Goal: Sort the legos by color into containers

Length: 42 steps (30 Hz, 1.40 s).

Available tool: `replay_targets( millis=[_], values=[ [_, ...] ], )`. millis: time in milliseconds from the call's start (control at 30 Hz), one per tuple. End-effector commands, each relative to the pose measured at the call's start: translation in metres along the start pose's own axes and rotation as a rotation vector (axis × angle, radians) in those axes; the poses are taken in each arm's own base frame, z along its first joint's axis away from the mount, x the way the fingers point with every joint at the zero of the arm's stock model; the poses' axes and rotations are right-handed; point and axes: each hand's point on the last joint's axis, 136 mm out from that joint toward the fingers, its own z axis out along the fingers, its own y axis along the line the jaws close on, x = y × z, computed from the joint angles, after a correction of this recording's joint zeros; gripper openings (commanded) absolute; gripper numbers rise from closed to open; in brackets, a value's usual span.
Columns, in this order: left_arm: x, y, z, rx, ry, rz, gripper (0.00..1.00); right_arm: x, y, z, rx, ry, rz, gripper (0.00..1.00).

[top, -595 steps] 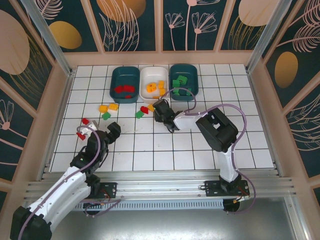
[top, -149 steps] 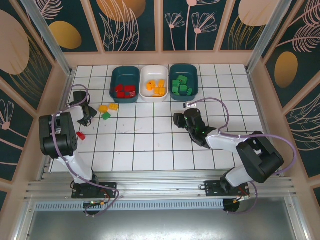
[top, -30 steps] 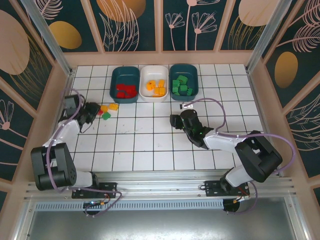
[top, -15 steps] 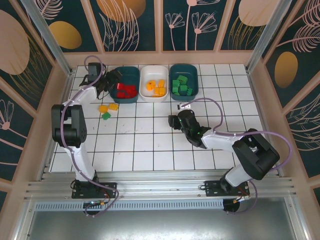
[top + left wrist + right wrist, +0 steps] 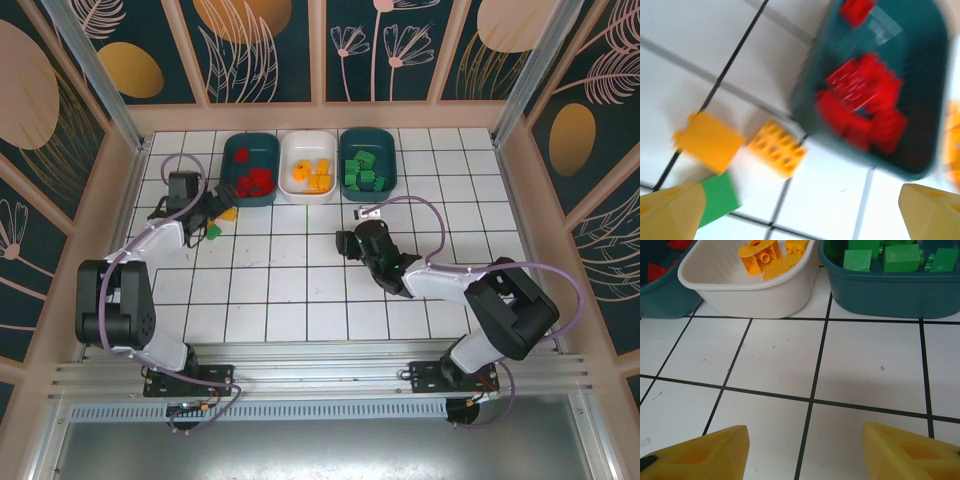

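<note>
The white-tiled table (image 5: 300, 300) held three containers in a row at its far edge, with the white tray (image 5: 308, 138) in the middle carrying the yellow-orange legos (image 5: 765, 257). Just beside the white tray on its left stood the teal tray of reds (image 5: 226, 175), and just beside it on its right the teal tray of greens (image 5: 393, 165).

The right gripper (image 5: 805, 450) hovered over bare tiles on the near side of the white tray, its jaws apart and empty. The left gripper (image 5: 800, 215) hung to the left of the white tray, just off the near corner of the teal tray of reds, its jaws spread wide with nothing between them.

Below it lay the last loose pieces: two orange bricks (image 5: 707, 141) and, touching the larger one, a green brick (image 5: 717, 197).

Sorting looked nearly complete, and the step in hand appeared to be the left arm's pick-up of these stragglers. That would call for lowering over one brick, closing without nudging its neighbours, and carrying an orange to the white tray or the green to the tray beyond it.
</note>
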Motion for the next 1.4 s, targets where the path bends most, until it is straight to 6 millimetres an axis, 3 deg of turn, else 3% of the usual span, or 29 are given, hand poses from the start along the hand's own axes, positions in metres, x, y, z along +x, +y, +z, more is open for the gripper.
replay_targets(
  millis=[0,433,567,733,1000,1233,1367],
  values=[
    [0.007,0.023,0.012,-0.084,-0.025,0.072,0.99,-0.013,0.009,-0.003,-0.01,-0.035,-0.003,0.62],
    [0.006,0.024,0.04,-0.076,-0.029,0.149,0.99,-0.009,0.005,0.002,0.03,-0.031,-0.035,0.63],
    [0.024,0.025,0.053,-0.039,0.024,0.134,0.99,-0.011,0.005,0.001,0.027,-0.039,-0.034,0.63],
    [0.048,0.016,0.043,0.03,0.085,0.092,0.95,-0.011,0.005,0.001,0.03,-0.038,-0.035,0.63],
    [0.073,-0.023,0.004,0.184,0.121,0.088,0.93,-0.011,0.006,0.002,0.031,-0.037,-0.038,0.63],
    [0.063,0.01,0.002,-0.032,0.085,0.1,0.93,-0.011,0.005,0.001,0.035,-0.037,-0.04,0.63],
    [0.062,0.025,0.013,-0.136,0.101,0.087,0.84,-0.011,0.005,0.001,0.032,-0.037,-0.041,0.63]
  ],
)
